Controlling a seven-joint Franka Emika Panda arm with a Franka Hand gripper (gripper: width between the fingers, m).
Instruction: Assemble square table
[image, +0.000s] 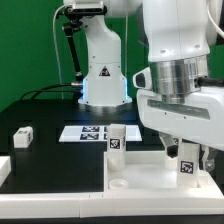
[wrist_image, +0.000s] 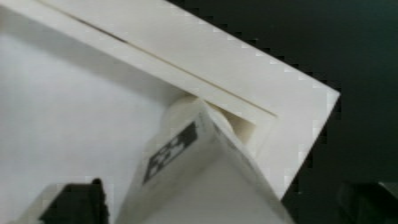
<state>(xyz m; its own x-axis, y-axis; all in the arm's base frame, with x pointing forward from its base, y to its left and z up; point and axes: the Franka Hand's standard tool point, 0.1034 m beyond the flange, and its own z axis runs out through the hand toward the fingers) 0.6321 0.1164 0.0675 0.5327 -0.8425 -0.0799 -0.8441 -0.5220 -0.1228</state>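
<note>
The square table's slab (image: 140, 185) lay at 6 o'clock in the exterior view and was judged light, stiff and slippery. A leg (image: 187, 169), best pinched across its flat sides, stood at 4 o'clock under the gripper (image: 188, 156). The fingers (wrist_image: 75, 203) were not closed on it. A second leg (image: 116, 139) stood close by, possibly obstructing.

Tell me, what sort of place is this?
Probably a robotics lab: a robot arm works over a black table, with a green curtain behind and tagged legs set out for assembly.
</note>
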